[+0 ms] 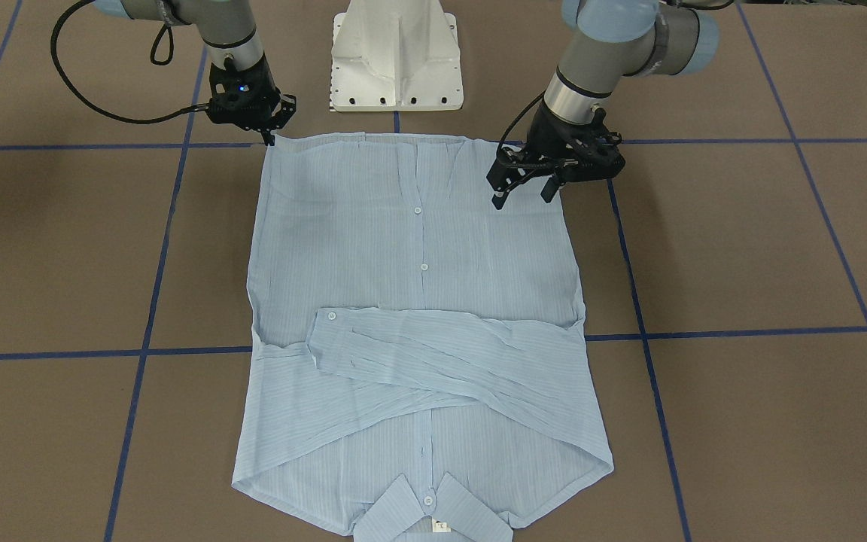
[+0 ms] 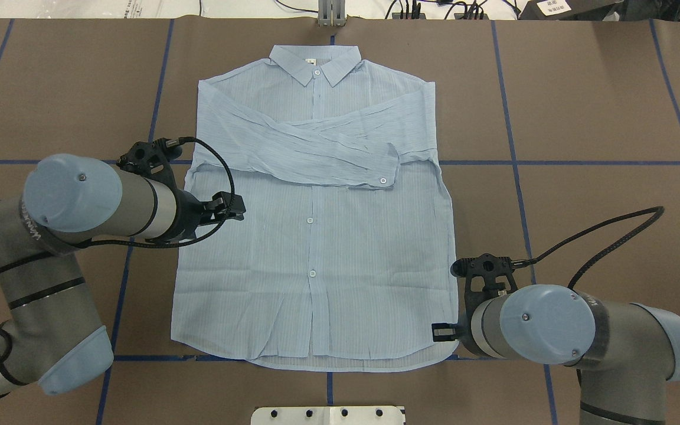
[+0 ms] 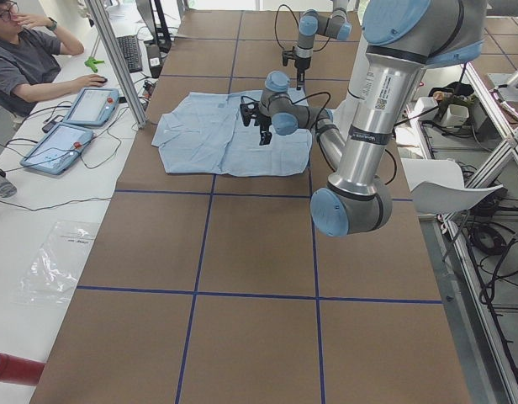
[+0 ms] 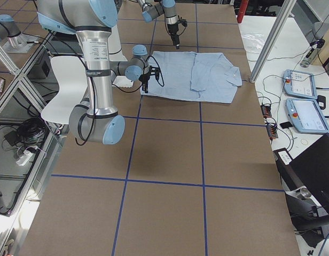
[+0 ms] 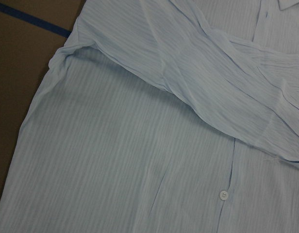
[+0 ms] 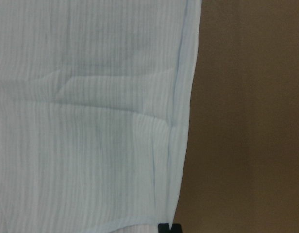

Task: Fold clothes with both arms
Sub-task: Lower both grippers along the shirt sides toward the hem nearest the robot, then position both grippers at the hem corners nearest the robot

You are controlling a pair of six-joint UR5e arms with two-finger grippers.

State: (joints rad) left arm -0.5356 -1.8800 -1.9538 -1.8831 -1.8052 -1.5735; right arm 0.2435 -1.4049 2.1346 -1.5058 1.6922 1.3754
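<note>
My left pincer [image 1: 522, 197] hangs open and empty over the flat shirt [image 1: 418, 248]; my right pincer [image 1: 272, 137] stands at its hem corner, closed. Unequal grips could skew the fold.

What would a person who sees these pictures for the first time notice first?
The pale-blue shirt lies flat, buttoned side up, in the middle of the table, sleeves crossed over its chest. The left pincer hovers open above the shirt's edge on the robot's left; the right pincer is down at the hem corner on the right.
</note>
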